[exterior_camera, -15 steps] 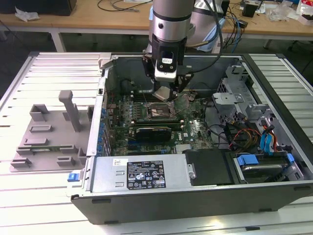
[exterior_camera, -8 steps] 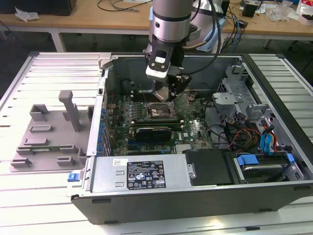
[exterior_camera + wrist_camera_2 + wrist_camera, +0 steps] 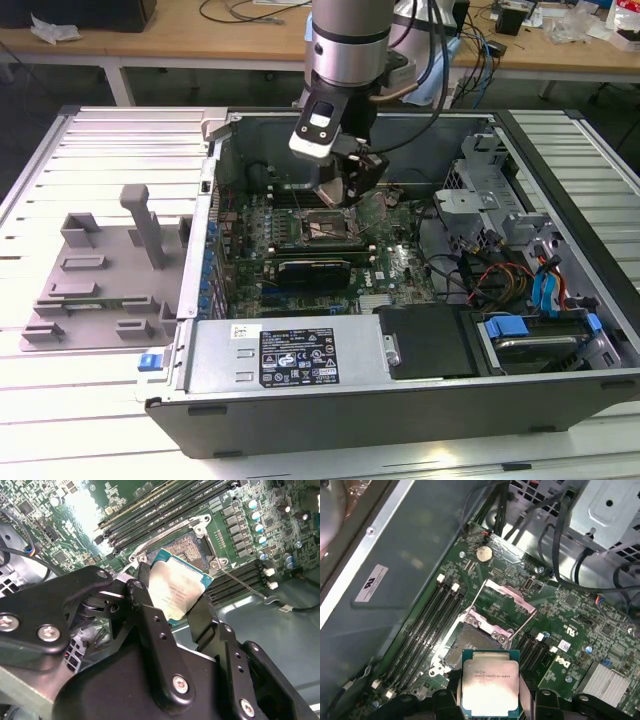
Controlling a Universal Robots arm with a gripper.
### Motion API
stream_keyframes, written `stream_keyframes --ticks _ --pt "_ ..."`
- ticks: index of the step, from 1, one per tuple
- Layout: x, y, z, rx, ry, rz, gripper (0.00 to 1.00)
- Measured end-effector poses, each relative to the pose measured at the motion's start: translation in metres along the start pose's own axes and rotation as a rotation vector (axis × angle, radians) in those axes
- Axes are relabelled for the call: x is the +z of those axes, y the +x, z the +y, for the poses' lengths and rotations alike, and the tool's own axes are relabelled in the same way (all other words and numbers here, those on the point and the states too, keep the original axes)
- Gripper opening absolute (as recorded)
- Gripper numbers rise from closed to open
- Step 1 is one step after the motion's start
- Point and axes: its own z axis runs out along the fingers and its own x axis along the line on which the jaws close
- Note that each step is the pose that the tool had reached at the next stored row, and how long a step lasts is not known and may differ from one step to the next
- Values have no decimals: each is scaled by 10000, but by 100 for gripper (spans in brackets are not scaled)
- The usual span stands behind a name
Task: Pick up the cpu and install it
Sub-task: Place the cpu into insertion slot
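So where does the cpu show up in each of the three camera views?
Exterior view: too small to make out; the end effector hangs over the socket.
Second wrist view: the cpu is gripped in the end effector, in front of the socket.
First wrist view: the cpu is held just short of the socket.
Shared landmark: the open socket.

Slatted pale worktop (image 3: pixel 80 400) bearing an open computer case (image 3: pixel 300 410); grey tray (image 3: pixel 90 300) just beside the case, on the exterior view's left.
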Motion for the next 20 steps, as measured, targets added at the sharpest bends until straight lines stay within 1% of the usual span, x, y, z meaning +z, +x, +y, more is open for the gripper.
stream_keyframes --ticks 1,5,8,9,10,13,14,15,16,20 --pt "0 0 0 197 -2 -9 55" --pt "1 0 0 633 -6 -30 55" --pt "2 0 0 1392 -13 -65 55" --pt "2 0 0 1541 -14 -71 55" --pt "3 0 0 1865 -18 -86 55" --pt "4 0 0 2531 -24 -117 55" --pt "5 0 0 2883 -28 -133 55" --pt "5 0 0 3402 -32 -157 55" --pt "6 0 0 3690 -35 -170 55" --pt "7 0 0 3720 -34 -173 55"
